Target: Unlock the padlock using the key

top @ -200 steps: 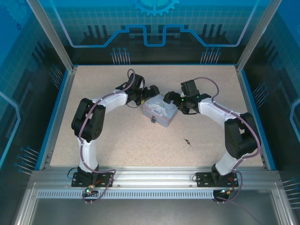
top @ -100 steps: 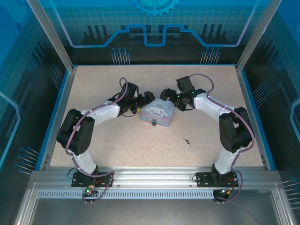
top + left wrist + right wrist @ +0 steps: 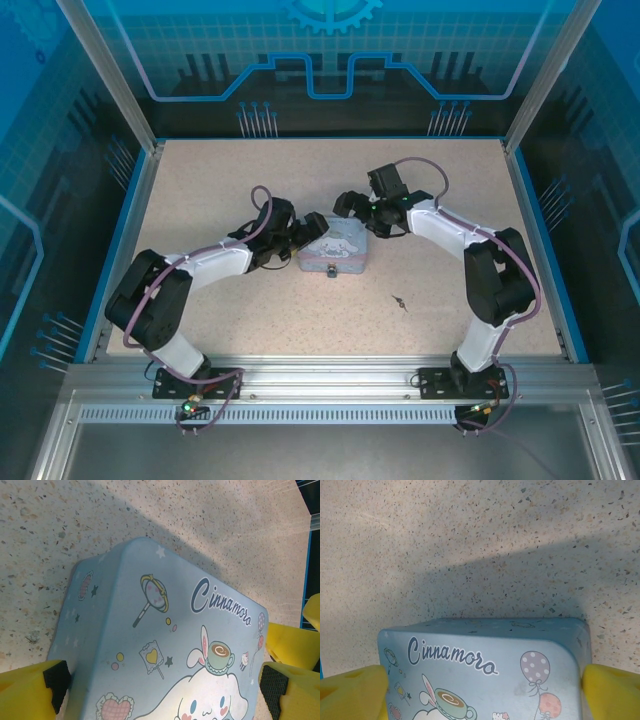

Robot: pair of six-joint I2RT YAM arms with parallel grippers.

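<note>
Around the tin (image 3: pixel 338 250) our left claw (image 3: pixel 164 682) gapes wide, gripping nothing, and our right claw (image 3: pixel 487 690) flanks it, grip unclear; fetching the key (image 3: pixel 399 301) for the padlock (image 3: pixel 331 270) likely comes next.

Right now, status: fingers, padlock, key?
Left fingers open astride tin; right fingers flank it, grip unclear. Padlock at tin's near side. Key lies apart, unheld.

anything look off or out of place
The key lies loose on the table, apart from the padlock at the front of the tin; the left gripper and right gripper straddle the tin. Nothing spilled or damaged.
</note>
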